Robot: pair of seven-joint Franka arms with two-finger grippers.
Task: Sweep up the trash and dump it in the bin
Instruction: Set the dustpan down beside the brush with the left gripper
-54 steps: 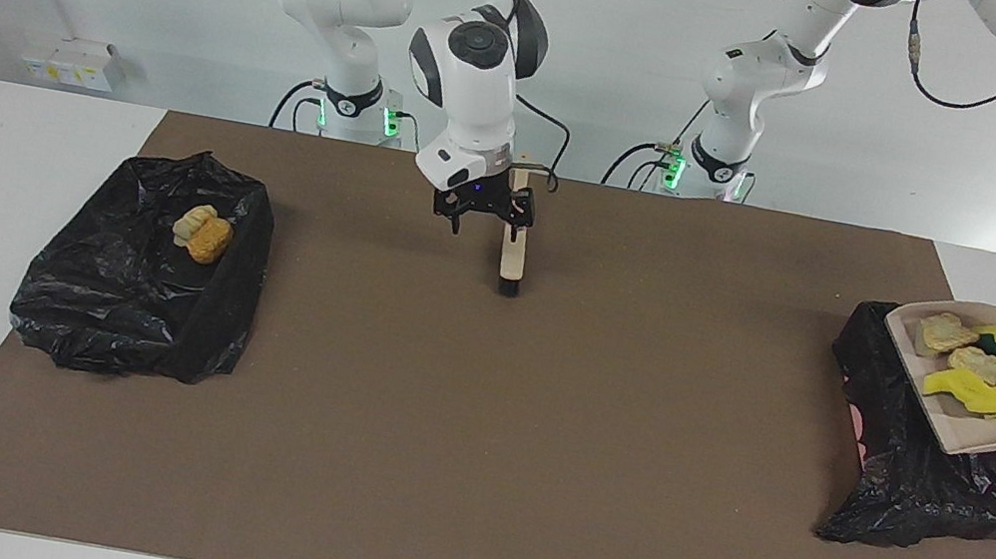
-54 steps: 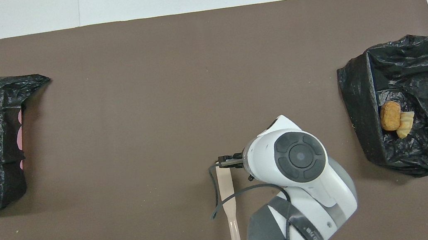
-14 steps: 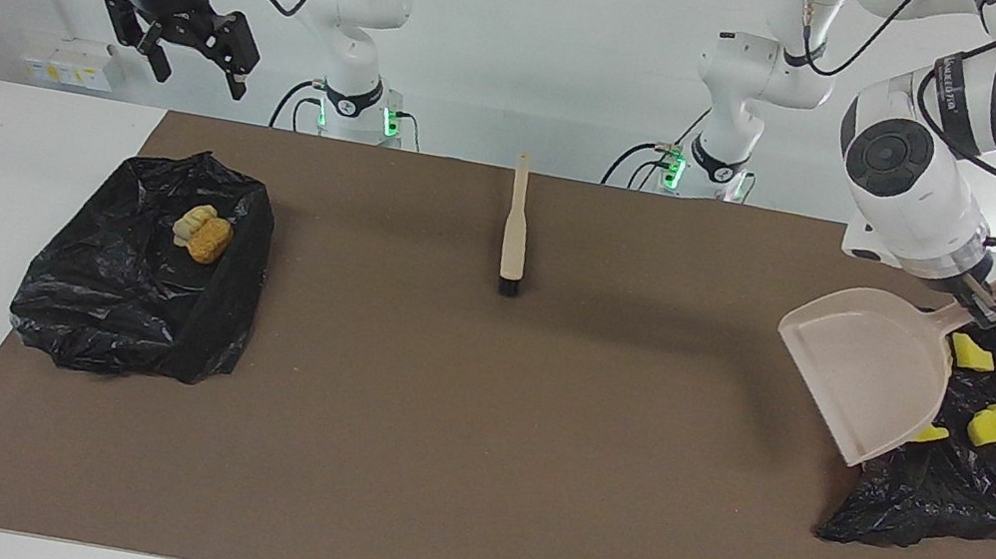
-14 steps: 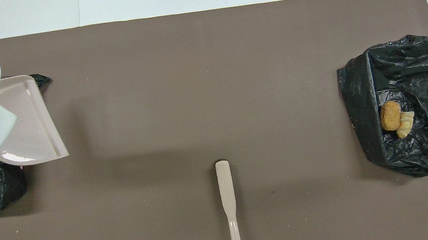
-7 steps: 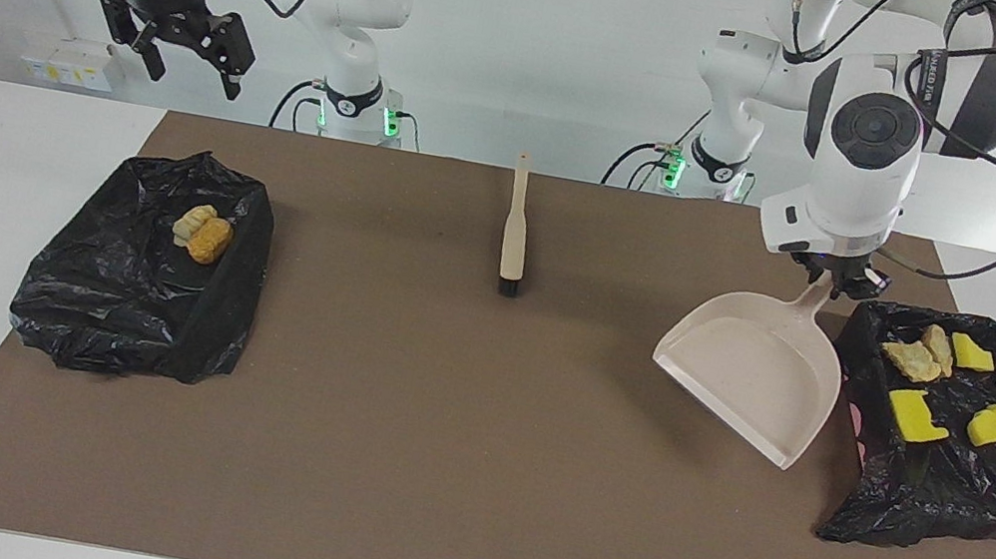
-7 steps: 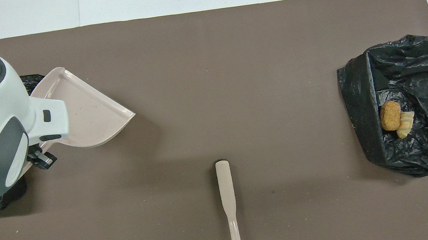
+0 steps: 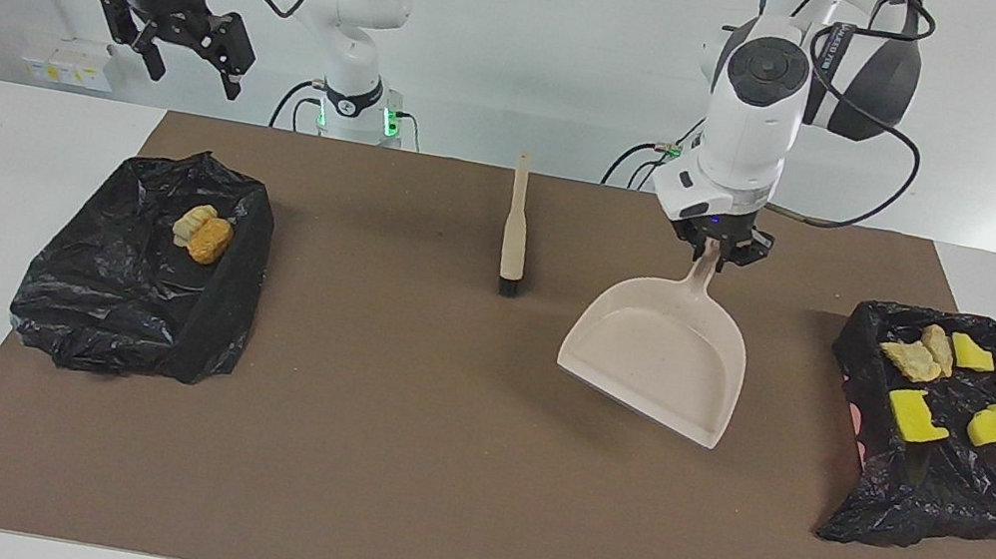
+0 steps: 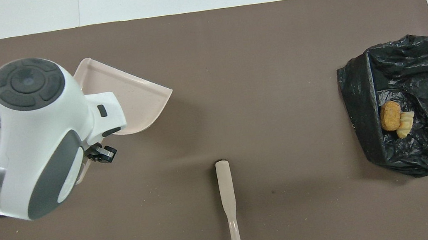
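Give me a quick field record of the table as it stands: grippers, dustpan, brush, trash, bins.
left gripper: shut on dustpan handle, over the mat
right gripper: open, empty, raised above its bin
brush: flat on mat, mid-table
dustpan pan: empty
trash: yellow and tan chunks in left-end bin; two pieces in right-end bin
mat: no loose chunks seen

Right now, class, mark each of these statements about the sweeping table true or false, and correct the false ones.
1. The left gripper holds the dustpan by its handle. True.
2. The dustpan carries yellow sponge pieces. False: it is empty; the yellow pieces lie in the bin at the left arm's end.
3. The right gripper holds the brush. False: it hangs open in the air; the brush lies on the mat.
4. Both bins hold trash. True.
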